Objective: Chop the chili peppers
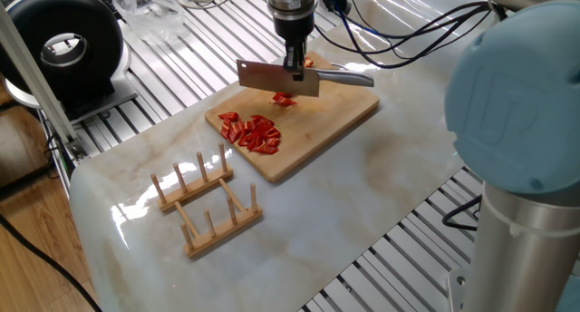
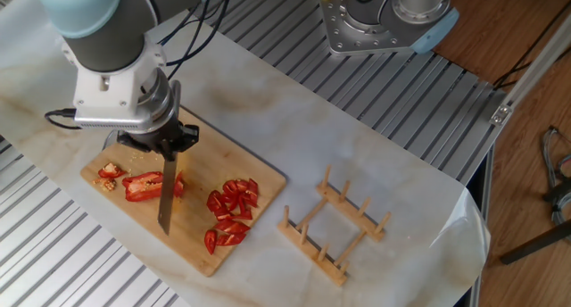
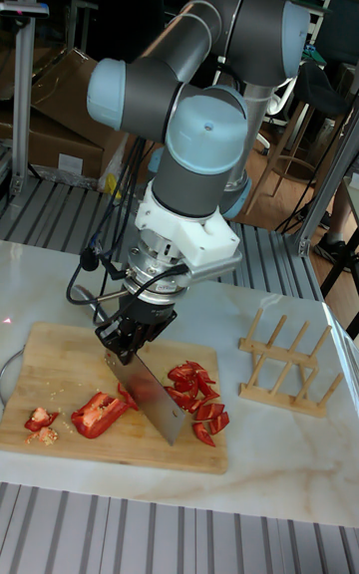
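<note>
My gripper [image 1: 294,65] is shut on the blade of a cleaver [image 1: 277,79], near its handle. It holds the blade edge-down over the wooden cutting board [image 1: 340,112]. In the other fixed view the cleaver [image 2: 165,200] is edge-on and crosses a long red chili pepper half [image 2: 141,186]. A pile of small chopped chili pieces [image 2: 232,209] lies to its right, and a stem scrap [image 2: 110,171] to its left. From the tall fixed view, the blade [image 3: 155,400] slants down between the pepper half [image 3: 98,413] and the chopped pile [image 3: 199,395]. Whether the blade touches the pepper I cannot tell.
A wooden peg rack [image 1: 207,201] stands on the marble tabletop near the board, also seen in the other fixed view [image 2: 335,225]. A black round device [image 1: 68,44] sits at the far left. The robot base [image 2: 384,17] is bolted beyond the table.
</note>
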Robot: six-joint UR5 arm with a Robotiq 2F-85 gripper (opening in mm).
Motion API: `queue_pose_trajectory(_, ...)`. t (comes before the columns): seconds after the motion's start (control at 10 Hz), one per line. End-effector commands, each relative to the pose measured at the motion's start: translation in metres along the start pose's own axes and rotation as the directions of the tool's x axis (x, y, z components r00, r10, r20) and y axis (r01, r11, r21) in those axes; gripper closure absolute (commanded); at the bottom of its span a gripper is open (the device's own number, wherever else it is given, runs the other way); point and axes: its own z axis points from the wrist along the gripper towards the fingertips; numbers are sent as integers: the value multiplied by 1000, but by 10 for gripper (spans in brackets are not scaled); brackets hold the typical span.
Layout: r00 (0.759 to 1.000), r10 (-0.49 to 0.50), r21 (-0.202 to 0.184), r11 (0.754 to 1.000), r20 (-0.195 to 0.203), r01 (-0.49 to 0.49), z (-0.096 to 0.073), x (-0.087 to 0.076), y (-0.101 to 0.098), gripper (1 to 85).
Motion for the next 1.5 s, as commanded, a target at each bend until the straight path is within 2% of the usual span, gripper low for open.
queue_pose_trajectory(0.0,999,-27,-20,999,46,28,3,-13,0,843)
queue_pose_trajectory(0.1,999,-27,-11,1000,44,27,4,-13,-2,843)
queue_pose_trajectory(0.3,998,-2,-8,1000,66,3,3,-19,-2,843)
queue_pose_trajectory(0.5,997,4,-16,1000,82,-3,3,-26,-1,843)
queue_pose_trajectory(1.0,997,1,3,1000,75,-1,8,-30,-8,843)
queue_pose_trajectory(1.4,998,4,10,1000,69,-4,18,-40,-14,843)
